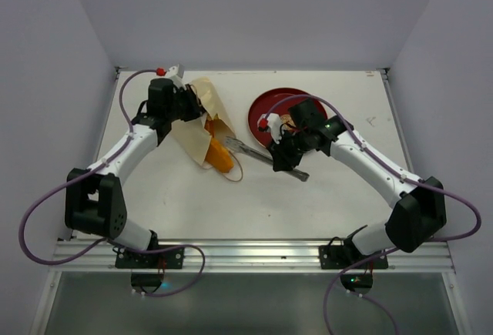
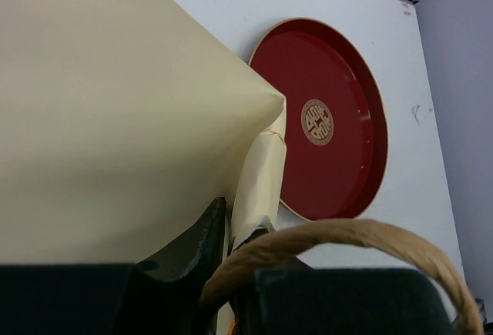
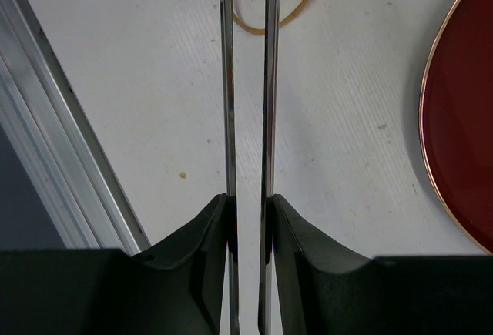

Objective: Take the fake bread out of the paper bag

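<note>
My left pincer [image 2: 233, 256] pinched a fold of the paper bag [image 1: 202, 115], which lay tipped on the surface [image 1: 308, 196]; right pincer [image 3: 248, 206] squeezed metal tongs [image 3: 228, 81]. Orange roll [image 1: 221, 155] poked out of the bag mouth: light, rigid, probably slick, so grab mid-length.

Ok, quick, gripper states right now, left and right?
Left gripper: jaws closed on the paper bag edge.
Right gripper: jaws closed on the metal tongs.

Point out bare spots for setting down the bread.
Free: the red round plate, empty; the white table between both arm bases; the far right corner. Crowded: the middle, where the cream paper bag, long orange roll and metal tongs meet.
</note>
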